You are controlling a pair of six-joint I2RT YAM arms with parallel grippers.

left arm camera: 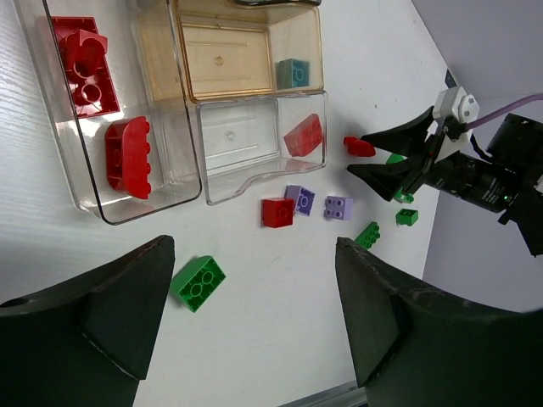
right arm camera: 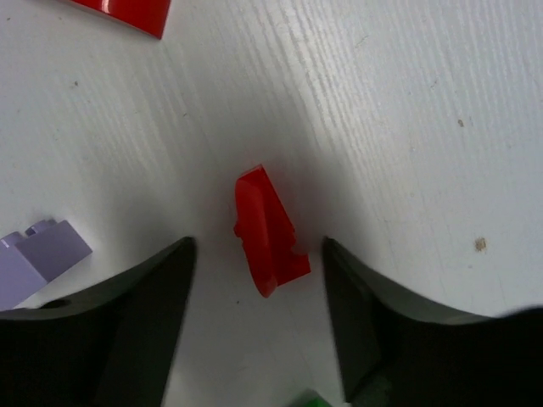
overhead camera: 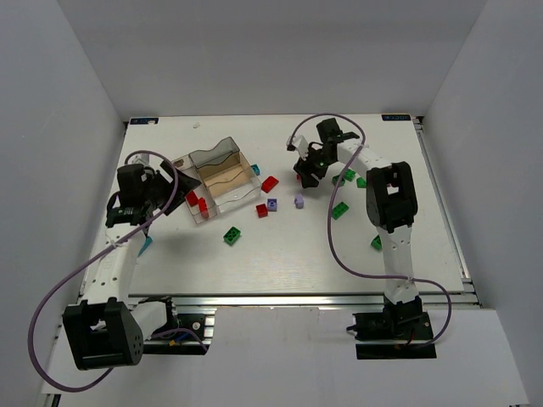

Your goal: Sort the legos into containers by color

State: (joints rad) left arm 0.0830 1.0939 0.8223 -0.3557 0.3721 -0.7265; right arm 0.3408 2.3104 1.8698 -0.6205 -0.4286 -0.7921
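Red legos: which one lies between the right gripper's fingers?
The small sloped red piece, alone inside the open right gripper; other reds sit by or in the box.

The top camera looks down from behind my bases on the whole table (overhead camera: 280, 254). My left wrist camera, higher up, faces past my left fingers (left arm camera: 93, 314) over the clear box (left arm camera: 204, 106) to my right gripper (left arm camera: 357, 157). My right wrist camera is very near one red brick (right arm camera: 267, 233); both wrist views share it.

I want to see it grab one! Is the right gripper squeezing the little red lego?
No, the red lego lies on the table inside the open right gripper, with a gap on each side.
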